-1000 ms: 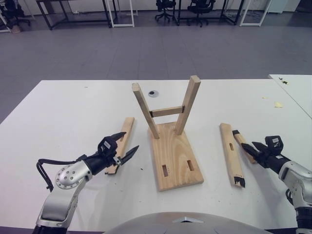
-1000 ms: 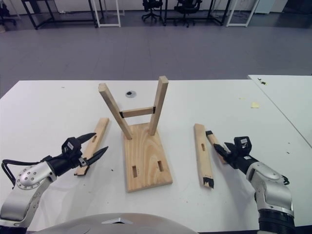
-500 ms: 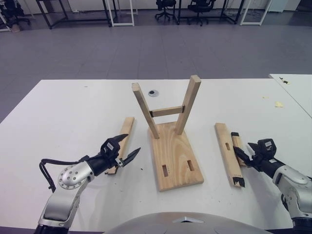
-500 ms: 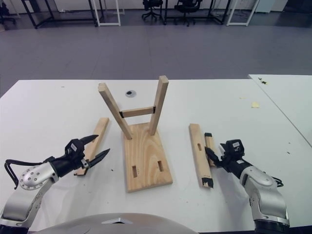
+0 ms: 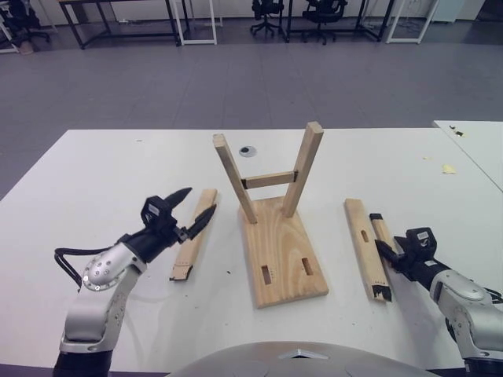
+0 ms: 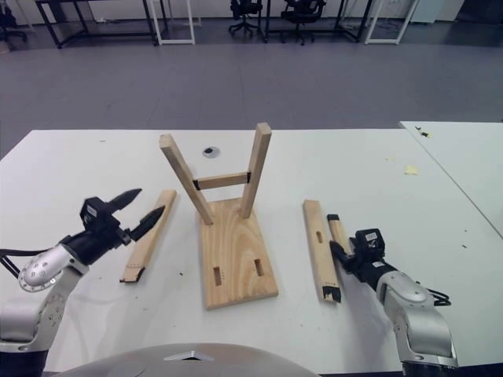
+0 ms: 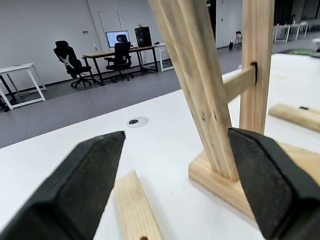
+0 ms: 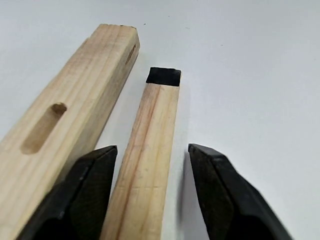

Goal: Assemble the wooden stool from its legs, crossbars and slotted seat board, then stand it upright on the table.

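Observation:
The slotted seat board [image 5: 284, 255] lies flat mid-table. Two legs [image 5: 234, 179] [image 5: 303, 168] stand up from its far end, joined by a crossbar [image 5: 269, 180]. One loose leg [image 5: 193, 233] lies left of the board. My left gripper [image 5: 201, 199] hovers open just above it, pointing at the standing legs [image 7: 200, 90]. A second loose leg [image 5: 365, 247] lies right of the board, with a thin black-tipped crossbar [image 5: 382, 232] beside it. My right gripper [image 8: 151, 149] is open, its fingers [image 8: 85, 195] straddling the near end of that crossbar [image 8: 155, 125].
A dark cable grommet [image 5: 248, 150] sits in the table behind the standing legs. A second white table [image 5: 475, 145] stands at the right across a narrow gap, and a yellow scrap [image 5: 449, 167] lies near the right edge. Bare tabletop [image 5: 102, 181] spreads at the left.
My left gripper rose and swung away from the loose leg's near end to over its middle. My right gripper slid onto the crossbar, nudging it and the right leg toward the board.

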Controlling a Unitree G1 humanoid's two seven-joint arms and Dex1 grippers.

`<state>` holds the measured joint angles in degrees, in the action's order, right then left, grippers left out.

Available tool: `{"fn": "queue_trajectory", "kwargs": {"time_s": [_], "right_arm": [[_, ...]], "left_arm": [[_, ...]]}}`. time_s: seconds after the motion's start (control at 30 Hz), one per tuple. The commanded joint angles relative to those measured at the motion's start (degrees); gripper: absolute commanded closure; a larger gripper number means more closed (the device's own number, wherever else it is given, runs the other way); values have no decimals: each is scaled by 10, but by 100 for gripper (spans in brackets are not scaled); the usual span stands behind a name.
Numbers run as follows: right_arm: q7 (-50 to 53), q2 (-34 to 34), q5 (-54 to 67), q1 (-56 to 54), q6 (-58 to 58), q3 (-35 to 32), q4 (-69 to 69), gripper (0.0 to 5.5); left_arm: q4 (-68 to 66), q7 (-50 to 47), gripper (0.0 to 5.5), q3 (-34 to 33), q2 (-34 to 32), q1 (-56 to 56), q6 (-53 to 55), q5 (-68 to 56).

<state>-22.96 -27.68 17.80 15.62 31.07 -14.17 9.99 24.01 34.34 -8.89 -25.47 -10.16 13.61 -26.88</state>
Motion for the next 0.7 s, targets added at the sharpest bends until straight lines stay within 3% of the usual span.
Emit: {"fn": "queue_trajectory", "kwargs": {"time_s": [0.03, 0.13, 0.23, 0.37, 0.43, 0.53, 0.63, 0.7], "right_arm": [[21, 8, -19, 1, 29, 12, -28, 355], [33, 11, -22, -6, 15, 6, -31, 408], [65, 7, -18, -59, -10, -32, -25, 419], [85, -33, 10, -249, -24, -71, 47, 419], [76, -49, 16, -354, -21, -43, 87, 419], [42, -16, 28, -493, -22, 66, 152, 419], [19, 25, 44, -534, -27, 139, 198, 419], [9, 42, 66, -528, -31, 143, 222, 419]], "left_arm": [[19, -23, 174, -29, 2, 19, 46, -51], [36, -50, 174, -55, 6, 36, 79, -95], [51, -81, 174, -91, -3, 72, 119, -160], [52, -157, 174, -135, -25, 234, 185, -325], [44, -196, 174, -124, -22, 319, 212, -402], [6, -241, 174, -73, 20, 446, 240, -496], [-45, -260, 174, -32, 55, 517, 256, -519], [-68, -268, 193, -28, 70, 542, 250, -518]]}}
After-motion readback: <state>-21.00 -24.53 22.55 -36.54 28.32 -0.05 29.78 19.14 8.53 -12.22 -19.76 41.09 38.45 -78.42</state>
